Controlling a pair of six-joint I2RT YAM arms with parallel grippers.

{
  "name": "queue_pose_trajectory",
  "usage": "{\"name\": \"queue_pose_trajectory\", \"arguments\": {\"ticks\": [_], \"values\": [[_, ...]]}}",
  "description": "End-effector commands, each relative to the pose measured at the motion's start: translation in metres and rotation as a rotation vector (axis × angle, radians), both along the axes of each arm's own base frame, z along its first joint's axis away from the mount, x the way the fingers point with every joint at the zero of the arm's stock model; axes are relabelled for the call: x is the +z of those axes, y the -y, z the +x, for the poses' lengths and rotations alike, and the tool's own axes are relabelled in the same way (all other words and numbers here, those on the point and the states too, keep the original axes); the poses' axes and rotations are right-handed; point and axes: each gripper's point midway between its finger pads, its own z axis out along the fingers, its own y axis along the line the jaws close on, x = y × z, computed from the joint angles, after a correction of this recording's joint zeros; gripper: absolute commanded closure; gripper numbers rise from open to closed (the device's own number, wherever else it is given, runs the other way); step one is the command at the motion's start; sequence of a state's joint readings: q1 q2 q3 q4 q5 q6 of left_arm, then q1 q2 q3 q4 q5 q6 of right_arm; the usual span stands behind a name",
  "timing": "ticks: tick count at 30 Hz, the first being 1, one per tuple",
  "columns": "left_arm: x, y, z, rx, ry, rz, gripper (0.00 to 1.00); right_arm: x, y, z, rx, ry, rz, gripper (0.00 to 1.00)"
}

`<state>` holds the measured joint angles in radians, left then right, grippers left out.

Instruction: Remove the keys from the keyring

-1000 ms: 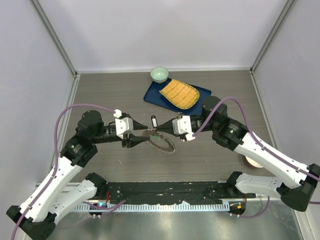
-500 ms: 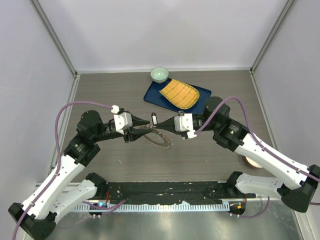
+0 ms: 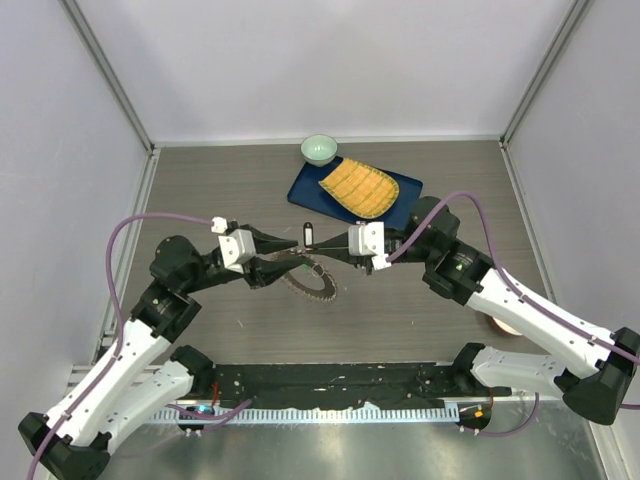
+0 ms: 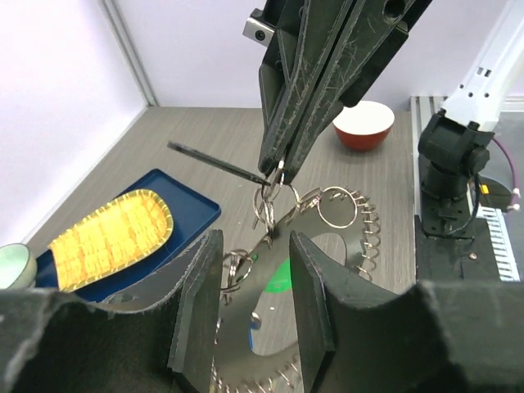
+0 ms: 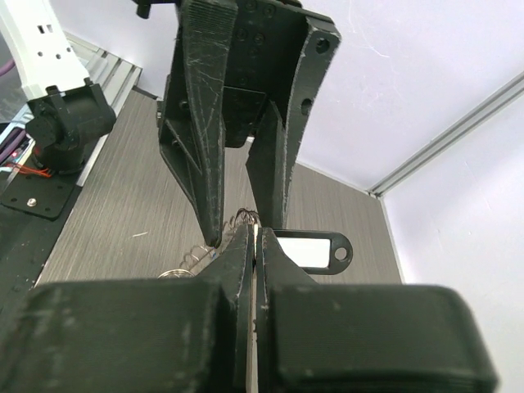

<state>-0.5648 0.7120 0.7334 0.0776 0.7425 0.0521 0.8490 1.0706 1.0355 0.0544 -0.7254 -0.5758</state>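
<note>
So here we've got the keyring [image 3: 315, 285] held up in the air between the two arms, tilted. Its upper edge is raised toward the right gripper [image 3: 319, 250], and small wire rings stick out around the lower rim like a spiky grey fringe. That lower rim is clear of the wood.

The right gripper is pinched fully shut. In the left wrist view its tips look clamped on a small split ring [image 4: 271, 195] at the top of the keyring. A black-framed tag [image 5: 307, 250] with a white insert sits just beside those tips.

The left gripper [image 3: 290, 256] comes in from the other side with its jaws standing partway apart. Its fingers [image 4: 196, 303] straddle the near edge of the keyring, one on each side. We can't say whether either pad actually touches metal, so it doesn't read as a grip to us. There's also a bit of green [image 4: 281, 274] showing through the keyring.

Further back there's a blue tray [image 3: 305, 190] with a yellow woven mat [image 3: 360, 188] on it, and a pale green bowl [image 3: 319, 149] just beside the tray's far corner. A red bowl [image 4: 363, 124] sits well apart, near the right arm's base.
</note>
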Motion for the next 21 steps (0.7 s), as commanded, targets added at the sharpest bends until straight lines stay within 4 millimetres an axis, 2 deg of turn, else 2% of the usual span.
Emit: {"name": "queue_pose_trajectory", "arguments": {"ticks": [1, 10, 16, 19, 21], "values": [[0.023, -0.010, 0.007, 0.092, 0.064, -0.085, 0.58, 0.049, 0.008, 0.001, -0.046, 0.077, 0.158, 1.00], [0.023, -0.011, 0.008, 0.103, 0.050, -0.149, 0.62, 0.051, 0.007, 0.001, -0.049, 0.028, 0.210, 0.99], [0.025, -0.003, 0.009, 0.069, 0.028, -0.178, 0.65, 0.052, 0.009, 0.001, -0.057, 0.019, 0.224, 0.99], [0.023, -0.001, 0.007, 0.049, 0.019, -0.176, 0.73, 0.052, 0.010, 0.001, -0.061, 0.018, 0.226, 0.99], [0.022, -0.001, 0.007, 0.049, 0.016, -0.176, 0.84, 0.051, 0.011, 0.002, -0.068, 0.016, 0.226, 0.99]]}}
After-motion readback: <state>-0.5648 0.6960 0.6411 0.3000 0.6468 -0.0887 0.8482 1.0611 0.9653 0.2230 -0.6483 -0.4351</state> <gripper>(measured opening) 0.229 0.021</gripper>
